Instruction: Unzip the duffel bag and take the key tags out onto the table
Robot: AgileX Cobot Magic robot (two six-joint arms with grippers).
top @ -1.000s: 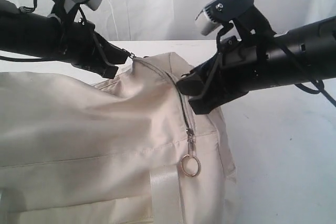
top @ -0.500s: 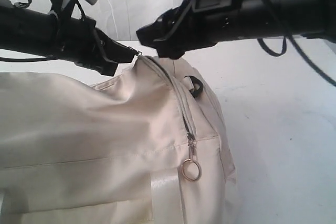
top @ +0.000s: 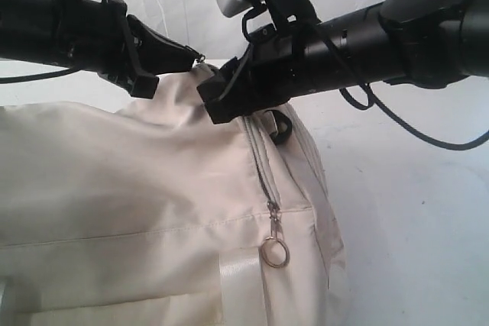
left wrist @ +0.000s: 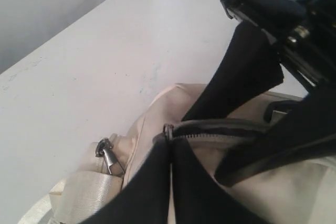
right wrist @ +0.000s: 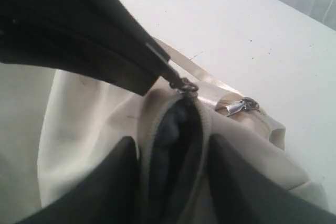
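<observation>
White surface [top: 412, 211] and a pale curtain frame the scene, with the duffel bag [top: 114, 188] lying directly under both arms. The left pincer [left wrist: 169, 145] is clamped tight on the bag's zipper end and holds that corner up. The right pincer [right wrist: 172, 145] stands part-open just beside it. One finger sits on each side of the parted zipper, with dark lining [right wrist: 176, 124] showing between them. Whether those fingers press the zipper lips I cannot tell.

Below the right pincer the zipper looks parted all the way down to the ring pull [top: 276, 253], but its lips lie close together. A reach inside could jam, or could pinch lining or a lip instead of the tags. The left grip is on a small piece of the bag (little margin there). If it slips, the mouth would likely sag shut around the other fingers.

No key tags show in any view, and presumably they lie deeper inside, under the right pincer. The right arm hides part of the open stretch in the exterior view, and the bag's near end is cut off.
</observation>
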